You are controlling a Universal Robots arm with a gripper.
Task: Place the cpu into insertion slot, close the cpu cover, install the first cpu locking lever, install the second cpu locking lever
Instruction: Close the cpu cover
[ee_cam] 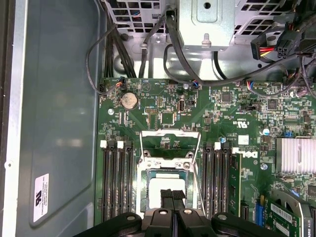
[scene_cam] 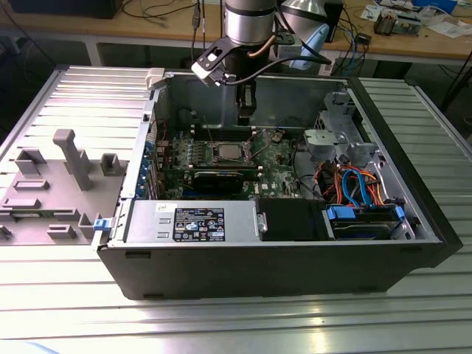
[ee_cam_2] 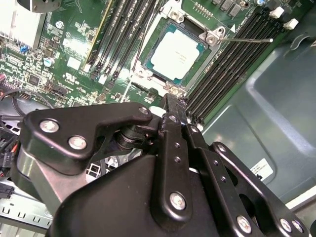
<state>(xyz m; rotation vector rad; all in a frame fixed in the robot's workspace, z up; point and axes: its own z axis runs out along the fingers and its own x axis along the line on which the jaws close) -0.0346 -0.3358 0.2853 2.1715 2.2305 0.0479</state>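
Cpu: we see it lying flat in the insertion slot, silver top up.
Cpu cover: frame flipped open, standing clear of the chip, not closed.
Locking lever: one thin wire lever sticks out sideways from the slot corner, not latched.
Gripper: we see it well above the slot and the cpu, not touching.
Jaws: pressed together, nothing held.
Motherboard: green board with black memory slots on both sides of the slot.
Case: open computer case lies on the ribbed metal surface, arm reaching in from above.
Exterior view's left: grey fixture tray beside the case.
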